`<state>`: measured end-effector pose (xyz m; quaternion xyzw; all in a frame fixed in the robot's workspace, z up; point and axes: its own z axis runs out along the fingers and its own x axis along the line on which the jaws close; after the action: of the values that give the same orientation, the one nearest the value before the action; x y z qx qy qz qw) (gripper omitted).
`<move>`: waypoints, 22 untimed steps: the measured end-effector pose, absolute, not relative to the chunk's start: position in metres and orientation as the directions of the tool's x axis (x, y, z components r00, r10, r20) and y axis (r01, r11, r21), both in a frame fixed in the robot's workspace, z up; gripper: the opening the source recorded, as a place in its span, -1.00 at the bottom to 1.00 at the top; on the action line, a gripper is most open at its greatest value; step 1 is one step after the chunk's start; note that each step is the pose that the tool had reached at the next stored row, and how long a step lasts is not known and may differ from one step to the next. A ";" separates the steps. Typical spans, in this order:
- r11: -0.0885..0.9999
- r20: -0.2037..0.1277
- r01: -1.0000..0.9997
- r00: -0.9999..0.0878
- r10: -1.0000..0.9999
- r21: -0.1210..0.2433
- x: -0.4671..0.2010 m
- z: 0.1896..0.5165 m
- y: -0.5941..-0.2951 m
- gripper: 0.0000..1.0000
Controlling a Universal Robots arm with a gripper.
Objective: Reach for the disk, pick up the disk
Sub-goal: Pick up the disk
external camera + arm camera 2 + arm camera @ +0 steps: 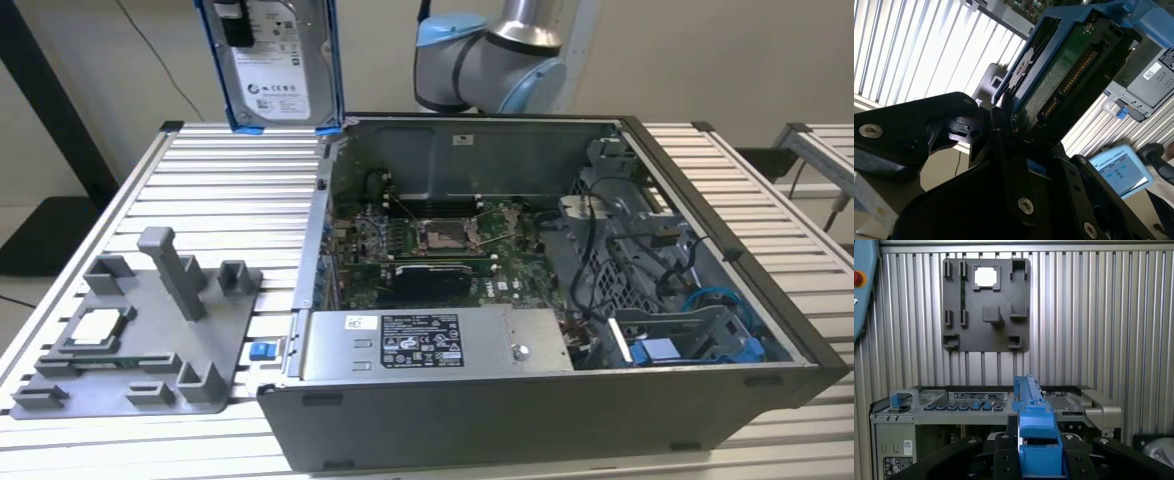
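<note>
Looks to me like the reach is over and the pick-up is basically done. The black two-finger gripper (pixel 1021 130) is clamped tight on one end of the disk (pixel 1064 65), the flat silver metal hard drive with the white label and bright blue plastic bracket. In the exterior view it hangs upright, label facing out, up over the far side of the ribbed aluminium table (pixel 227 190), just off the far corner of the open black computer case (pixel 534 400) on the exterior view's left. The grey plastic fixture plate (pixel 200 350) with the small square silver chip (pixel 96 327) sits well apart on the near side. My guess is that any move from here needs a firm pinch and no swinging, since only one end is held.
</note>
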<state>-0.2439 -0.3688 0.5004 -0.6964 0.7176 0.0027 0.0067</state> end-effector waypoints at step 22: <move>0.030 -0.013 -1.000 -0.030 -0.999 -0.006 -0.194 0.500 -0.369 -1.00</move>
<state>-0.1937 -0.3688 0.5001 -0.6964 0.7176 0.0027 0.0067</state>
